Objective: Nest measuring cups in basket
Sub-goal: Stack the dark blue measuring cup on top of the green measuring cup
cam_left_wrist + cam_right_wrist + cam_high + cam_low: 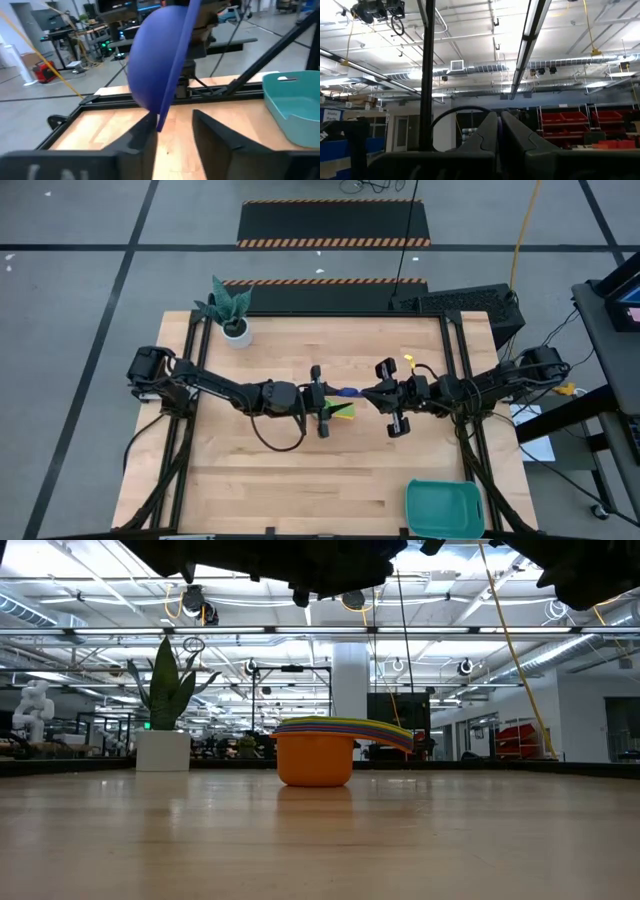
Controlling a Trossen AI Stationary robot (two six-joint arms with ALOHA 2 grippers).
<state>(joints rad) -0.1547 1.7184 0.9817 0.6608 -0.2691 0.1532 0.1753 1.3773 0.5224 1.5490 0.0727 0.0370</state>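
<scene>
A dark blue measuring cup (347,392) hangs in the air over the table's middle, turned on edge, between my two grippers. My right gripper (370,394) is shut on it from the right. My left gripper (175,131) is open and level. Its fingers stand on either side of the lower end of the cup's rim (161,122), which is close to one finger; I cannot tell whether it touches. A nested stack of cups (315,755), orange at the bottom, rests on the table below the left gripper (343,411). The teal basket (445,508) sits at the near right corner. My right gripper pinches a thin blue part of the cup (499,131) between its two shut fingers; in the high view it is the handle end (356,392). The fingers come from the table's right, slanting upward. The cup (155,65) hangs clear of the table, rim on edge.
A white pot with a green plant (237,330) stands at the far left of the table. The basket's wall (280,107) shows beyond the left fingers. Bare wood lies along the near side, left of the basket.
</scene>
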